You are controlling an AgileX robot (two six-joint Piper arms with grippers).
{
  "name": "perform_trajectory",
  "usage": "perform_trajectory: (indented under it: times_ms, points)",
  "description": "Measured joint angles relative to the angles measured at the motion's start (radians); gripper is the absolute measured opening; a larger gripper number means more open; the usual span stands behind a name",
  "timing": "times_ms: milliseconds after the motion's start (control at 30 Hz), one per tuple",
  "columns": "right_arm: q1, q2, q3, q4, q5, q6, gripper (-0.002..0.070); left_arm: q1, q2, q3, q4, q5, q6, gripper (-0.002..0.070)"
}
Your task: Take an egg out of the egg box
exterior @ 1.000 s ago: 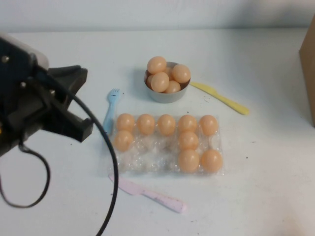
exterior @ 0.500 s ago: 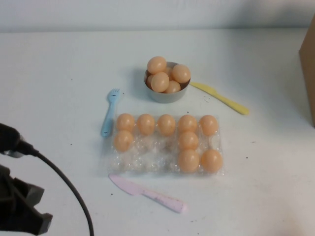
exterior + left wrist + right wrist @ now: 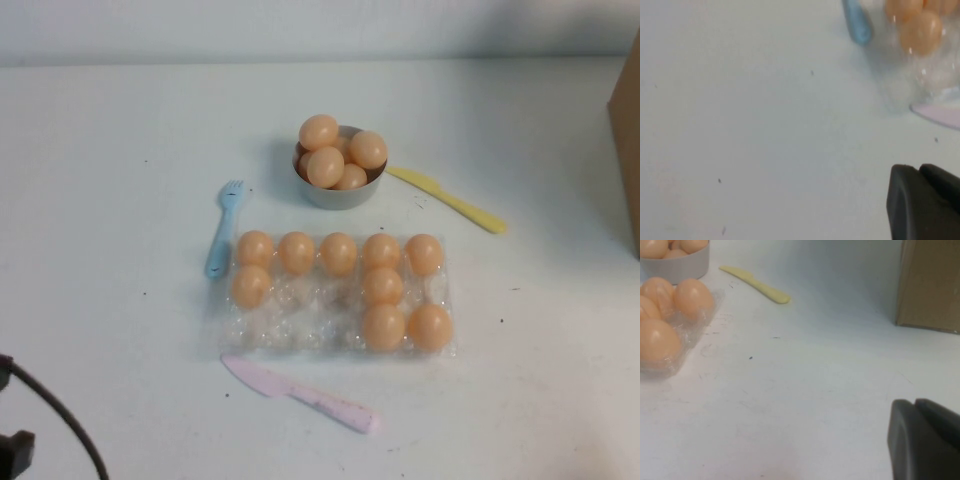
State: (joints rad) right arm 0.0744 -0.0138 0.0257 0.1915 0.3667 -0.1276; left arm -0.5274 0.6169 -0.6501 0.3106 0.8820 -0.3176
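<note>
High view: egg box (image 3: pixel 335 335), nine eggs (image 3: pixel 383 286).

You see only a dark corner of the left claw (image 3: pixel 925 202) in its wrist view, cut by the frame edge, so its opening can't be judged. The right claw (image 3: pixel 925 437) is cropped the same way. From the high camera only a dark sliver of the left claw shows, with its cable (image 3: pixel 55 425), at the lower left edge. The cardboard box (image 3: pixel 627 140) runs off the right edge. In the left wrist view the egg box (image 3: pixel 920 55) is blurred and cropped
</note>
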Motion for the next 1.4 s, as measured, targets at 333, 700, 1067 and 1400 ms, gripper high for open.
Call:
perform_trajectory:
  times_ms: [333, 700, 1067, 1400]
  points:
    - [0.000, 0.000, 0.000, 0.000, 0.000, 0.000, -0.0017, 0.276, -0.341, 0.380, -0.048, -0.443, 0.000, -0.0002]
    - [0.000, 0.000, 0.000, 0.000, 0.000, 0.000, -0.0017, 0.508, -0.621, 0.559, -0.195, -0.594, 0.151, -0.0002]
    - [0.000, 0.000, 0.000, 0.000, 0.000, 0.000, -0.0017, 0.536, -0.627, 0.671, -0.363, -0.583, 0.398, -0.0002]
    - [0.000, 0.000, 0.000, 0.000, 0.000, 0.000, -0.0017, 0.536, -0.627, 0.674, -0.381, -0.507, 0.400, -0.0003]
